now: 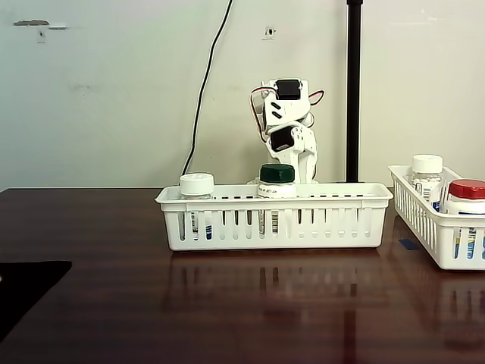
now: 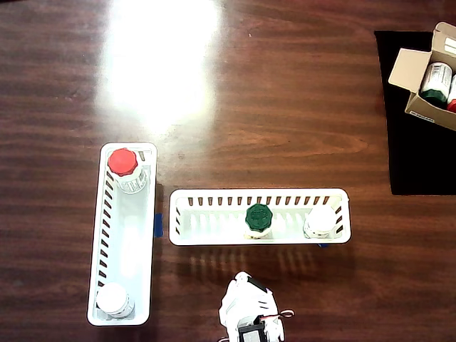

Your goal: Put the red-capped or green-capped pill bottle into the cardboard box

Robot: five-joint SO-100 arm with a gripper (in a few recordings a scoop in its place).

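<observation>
A green-capped pill bottle [image 2: 258,217] [image 1: 277,176] stands upright in the middle of the horizontal white basket [image 2: 214,194] [image 1: 273,221]. A red-capped bottle [image 2: 123,164] [image 1: 467,192] stands at the far end of the other white basket [image 2: 148,235] [image 1: 424,220]. The cardboard box [image 2: 409,68] sits open at the overhead view's top right corner, with bottles lying inside. My white arm [image 2: 247,308] [image 1: 286,125] is folded up behind the horizontal basket, apart from every bottle. Its fingers cannot be made out.
A white-capped bottle [image 2: 320,221] [image 1: 197,185] shares the horizontal basket. Another white-capped bottle [image 2: 114,300] [image 1: 427,165] stands in the second basket. The box rests on a black mat [image 2: 420,149] [image 1: 26,284]. A black pole [image 1: 353,91] rises behind the arm.
</observation>
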